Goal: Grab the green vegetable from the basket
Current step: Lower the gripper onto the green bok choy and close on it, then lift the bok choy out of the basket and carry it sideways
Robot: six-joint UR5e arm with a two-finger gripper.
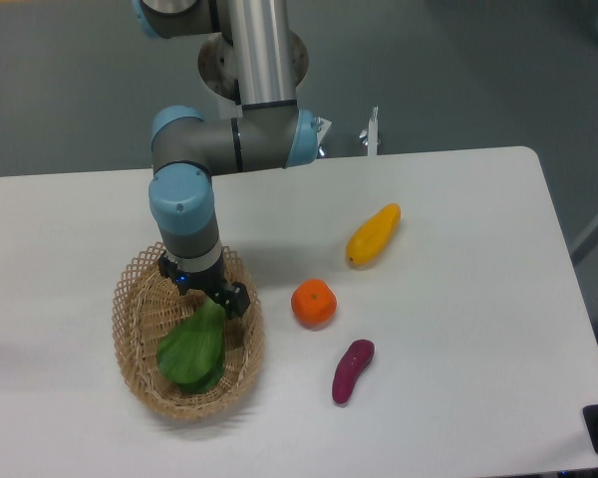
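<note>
Green vegetable [193, 351] lies inside the woven basket [140, 383], its broad leaf spread just below the fingers and its narrow stalk end running up to the gripper [212, 299]. Whether the fingers are closed on the stalk or only set around it cannot be told. Beyond the fingers on the white table [458, 329] sit an orange [314, 303], a purple sweet potato [352, 370] and a yellow fruit [373, 234].
</note>
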